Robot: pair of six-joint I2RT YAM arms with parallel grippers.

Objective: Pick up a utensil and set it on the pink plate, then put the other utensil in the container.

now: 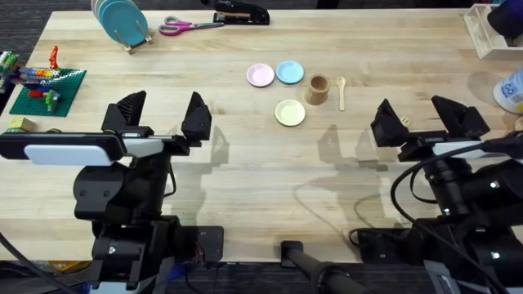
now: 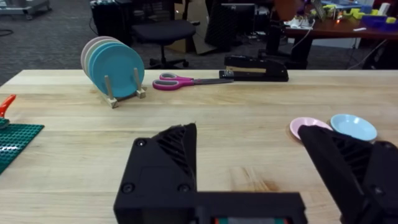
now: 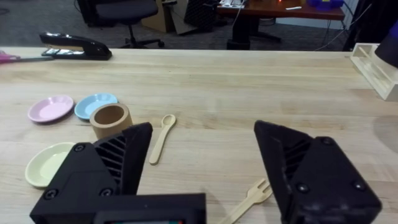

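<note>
The pink plate [image 1: 260, 76] [image 3: 50, 108] [image 2: 308, 126] lies at the table's far middle with nothing on it. To its right stands the brown wooden container [image 1: 318, 89] [image 3: 111, 119], and beside that lies the small wooden spoon [image 1: 341, 91] [image 3: 161, 138]. A pale wooden fork [image 3: 252, 198] lies on the table just ahead of my right gripper [image 1: 421, 118] [image 3: 205, 168], which is open and holds nothing. On the left, my left gripper [image 1: 162, 114] [image 2: 258, 168] is also open, well short of the plates.
A light blue plate [image 1: 289, 72] and a pale yellow plate [image 1: 289, 113] sit next to the pink one. At the back are a plate rack [image 1: 122, 20], scissors [image 1: 188, 24] and a stapler [image 1: 241, 14]. A green brick baseplate [image 1: 45, 86] lies far left, a white tray [image 1: 482, 28] far right.
</note>
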